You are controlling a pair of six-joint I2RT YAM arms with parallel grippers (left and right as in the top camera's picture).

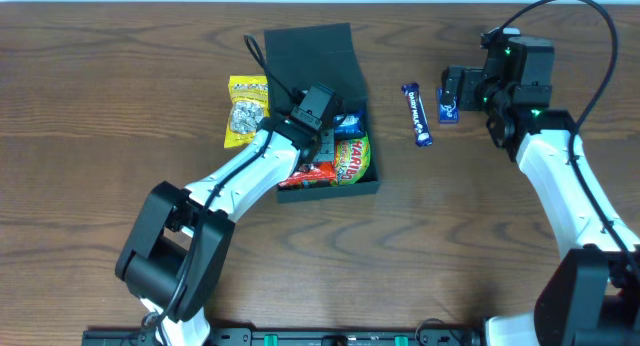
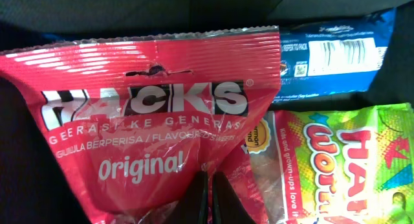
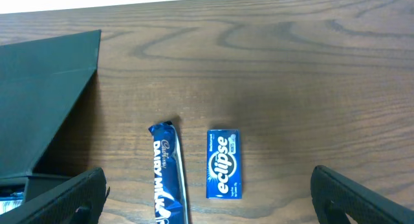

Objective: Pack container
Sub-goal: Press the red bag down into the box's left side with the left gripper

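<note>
Black and nearest its own camera, the left gripper (image 2: 208, 199) has its two fingers close together with a narrow gap. The tips rest against the lower part of a red packet (image 2: 142, 114) marked "Original"; whether they pinch its film cannot be told. Just right of the red packet lies a green-and-yellow sweet bag (image 2: 349, 159), and beyond both a blue packet (image 2: 336, 56). All three are inside the container (image 1: 312, 61), which stands at about the centre of the wooden table (image 1: 100, 86) with its flap lid raised at the far side. A yellow packet (image 1: 246, 110) lies just beside the container's left wall. Well to the right, the right gripper (image 3: 208, 185) hangs with fingers spread wide above a blue Eclipse pack (image 3: 224, 163), gripping nothing. A Dairy Milk bar (image 3: 167, 172) lies just beside that pack, on the container's side.
</note>
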